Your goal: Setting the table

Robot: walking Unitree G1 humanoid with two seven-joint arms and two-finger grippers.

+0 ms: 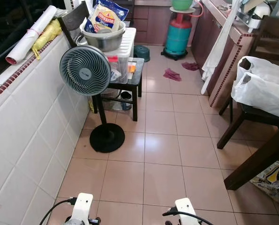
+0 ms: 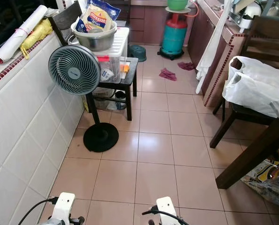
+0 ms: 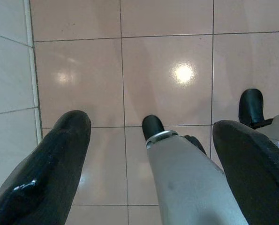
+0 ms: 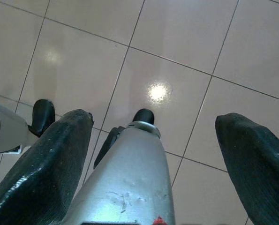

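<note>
My left gripper (image 3: pixel 151 125) hangs over the pink floor tiles, open, with nothing between its black fingers (image 3: pixel 59 154). Its wrist view looks past them and a silver part of the gripper at the floor. My right gripper (image 4: pixel 153 122) hangs the same way, open and empty. The tops of my left arm (image 1: pixel 81 208) and right arm (image 1: pixel 186 208) show at the bottom edge of the eye views. A dark wooden table (image 1: pixel 259 157) stands at the right edge, with only its leg and corner in view. On the chair (image 1: pixel 242 117) beside it lie white plastic bags (image 1: pixel 263 84).
A standing fan (image 1: pixel 85 71) is at the left by the tiled wall (image 1: pixel 22 140). Behind it a black chair (image 1: pixel 130 84) carries a plastic box and a metal bowl (image 1: pixel 103 38) of packets. A gas cylinder (image 1: pixel 178 35) stands far ahead. Cloths (image 1: pixel 172 74) lie on the floor.
</note>
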